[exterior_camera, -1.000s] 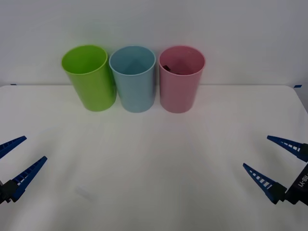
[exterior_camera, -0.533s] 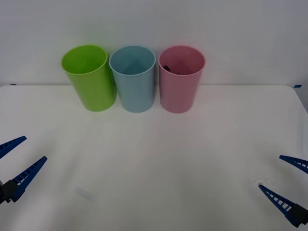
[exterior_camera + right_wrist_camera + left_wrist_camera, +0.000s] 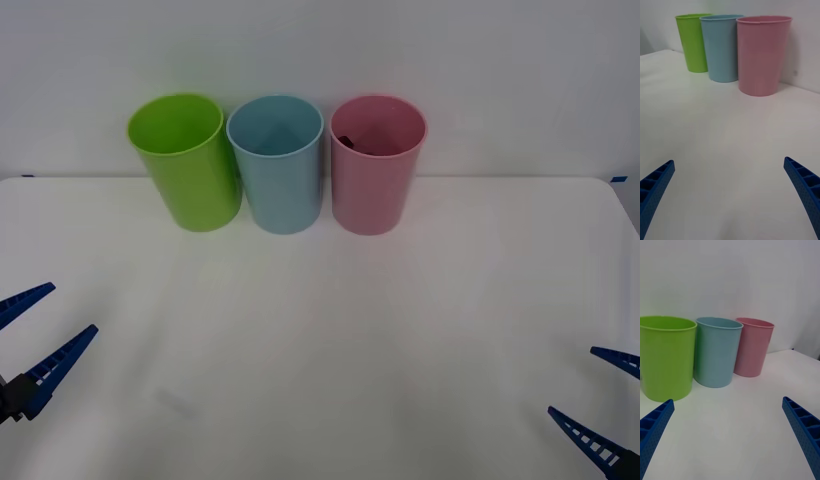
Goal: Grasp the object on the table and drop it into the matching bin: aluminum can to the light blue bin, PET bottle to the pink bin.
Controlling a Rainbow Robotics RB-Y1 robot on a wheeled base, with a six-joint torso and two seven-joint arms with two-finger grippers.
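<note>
- The right gripper (image 3: 603,405) hangs low over the table's (image 3: 330,330) near right corner, its blue ribbed fingers (image 3: 805,185) spread wide with nothing between them.
- The left gripper (image 3: 30,330) sits at the near left edge, likewise spread and empty.
- No writing or label can be read on any bin.
- The pink bin (image 3: 377,165) holds a dark shape just under its rim on the side nearest the light blue bin; it looks like the PET bottle (image 3: 345,141), though little of it shows.
- The light blue bin (image 3: 276,165) stands between the pink one and a lime green bin (image 3: 186,160), all three in a row by the far edge.
- Bare white tabletop lies between the grippers and the bins.
</note>
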